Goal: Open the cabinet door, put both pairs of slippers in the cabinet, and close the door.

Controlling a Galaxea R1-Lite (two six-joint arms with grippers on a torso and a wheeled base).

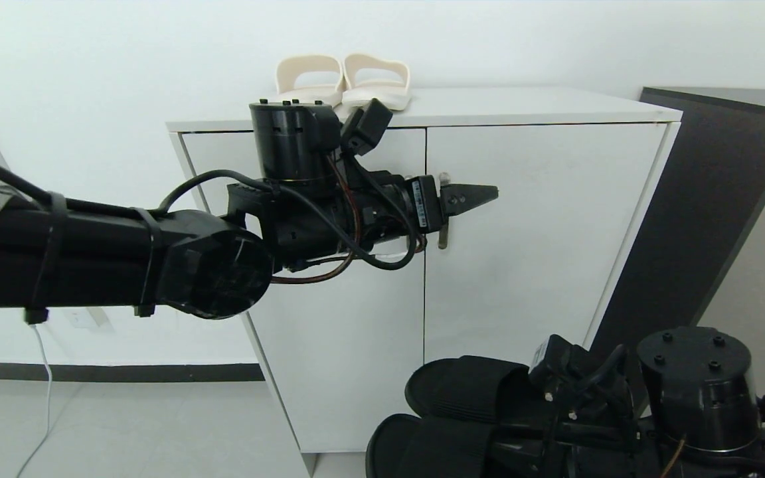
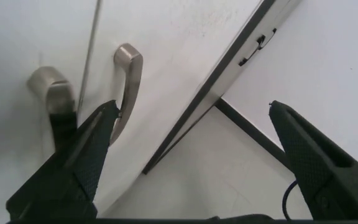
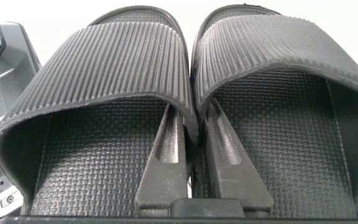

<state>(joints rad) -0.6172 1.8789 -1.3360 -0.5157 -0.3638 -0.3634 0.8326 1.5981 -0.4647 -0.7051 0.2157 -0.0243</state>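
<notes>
White cabinet (image 1: 542, 106) stood at centre of the head view, both doors shut, the seam between them running straight down.

Cream slippers (image 1: 342, 81) sat side by side on the cabinet top at 12 o'clock, toes toward the robot.

Left gripper (image 1: 482, 194) was held level in front of the door seam, just right of centre, at the height of the handles (image 1: 444, 232). In the left wrist view the same gripper (image 2: 191, 109) had its fingers spread wide. One fingertip (image 2: 104, 115) lay just beside the nearer curved metal handle (image 2: 129, 87); could not tell whether they touched. The other fingertip stood well off the door, over the floor.

Black slippers (image 1: 449, 411) were at 5 o'clock, low in front of the right-hand door, off the floor. The right gripper (image 3: 192, 112) had its fingers drawn narrow, one inside each slipper under the ribbed straps, pinching the two inner side walls together, so the pair hung as one.

Dark panel (image 1: 701, 219) leaned beside the cabinet at 3 o'clock. White cable (image 1: 44, 392) hung down the wall at 8 o'clock.
</notes>
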